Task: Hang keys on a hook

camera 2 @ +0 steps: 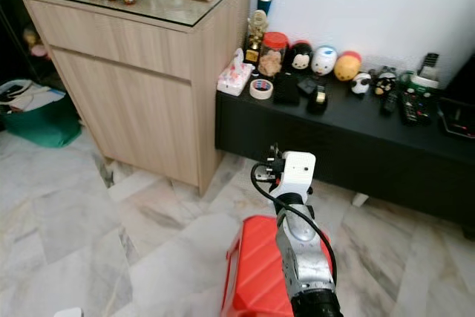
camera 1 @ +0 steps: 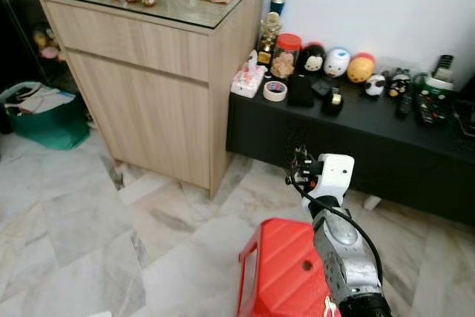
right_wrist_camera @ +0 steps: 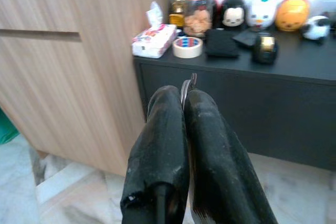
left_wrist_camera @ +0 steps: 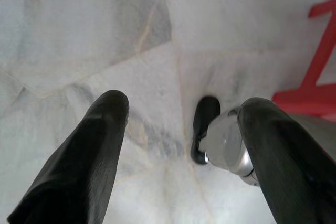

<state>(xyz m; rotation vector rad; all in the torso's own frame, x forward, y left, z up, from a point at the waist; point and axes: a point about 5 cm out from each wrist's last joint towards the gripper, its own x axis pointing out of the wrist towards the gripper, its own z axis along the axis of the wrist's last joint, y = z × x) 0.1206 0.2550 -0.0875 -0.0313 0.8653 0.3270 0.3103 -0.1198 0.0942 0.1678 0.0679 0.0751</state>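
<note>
keys (right_wrist_camera: 188, 85) at frame centre, pinched between closed fingers (right_wrist_camera: 163, 129) of right gripper (right_wrist_camera: 184, 103), metal ring peeking above tips. probably carrying stage; next, finding a hook, none visible yet. left gripper (left_wrist_camera: 178, 129) spread wide, empty, over marble floor (camera 1: 89, 213). black console (camera 1: 356, 128) and wooden cabinet (camera 1: 148, 72) ahead.

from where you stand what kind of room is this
Probably a living room or hallway in a home: a marble-tiled floor, a wooden cabinet with a glass top, and a low black console lined with round plush toys, a snack jar and remote controls.
</note>
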